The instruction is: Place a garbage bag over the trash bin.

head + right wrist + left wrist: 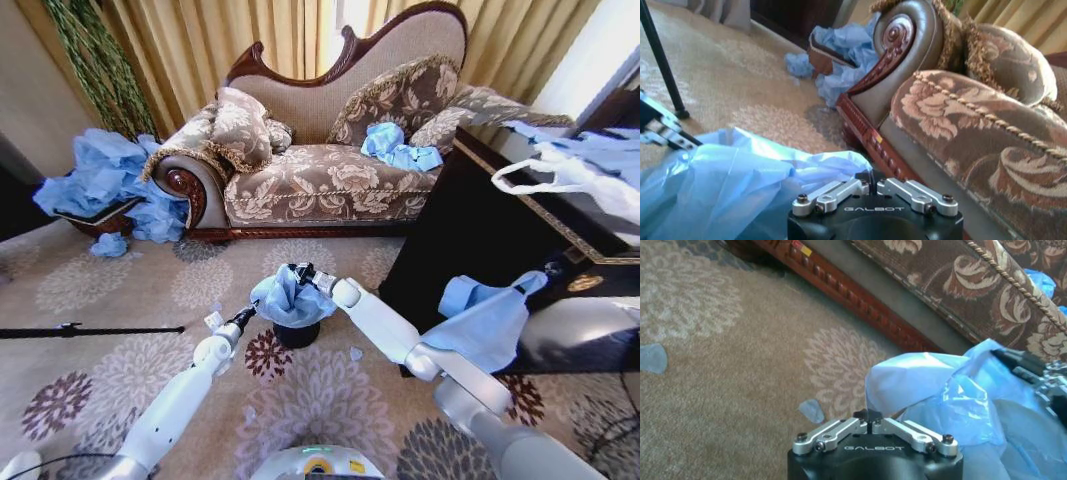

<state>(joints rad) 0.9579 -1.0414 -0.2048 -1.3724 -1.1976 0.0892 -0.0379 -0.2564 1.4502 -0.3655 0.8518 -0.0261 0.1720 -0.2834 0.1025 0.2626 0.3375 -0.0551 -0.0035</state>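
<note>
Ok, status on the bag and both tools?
Left tool and right tool shut on garbage bag. Bag draped over trash bin, bunched. Nothing blocking.

I see two glossy white tubular arms with rounded joints. Each ends in a black tool: left tool [243, 317], right tool [299, 271]. My wrist cameras show silver linkage bars with dark screws and white GALBOT lettering on black housings.

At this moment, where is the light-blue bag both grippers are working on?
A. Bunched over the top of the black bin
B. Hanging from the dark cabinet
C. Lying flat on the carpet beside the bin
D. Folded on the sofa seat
A: the bag sits bunched over the bin, with the left gripper and right gripper at opposite edges of it.
</note>
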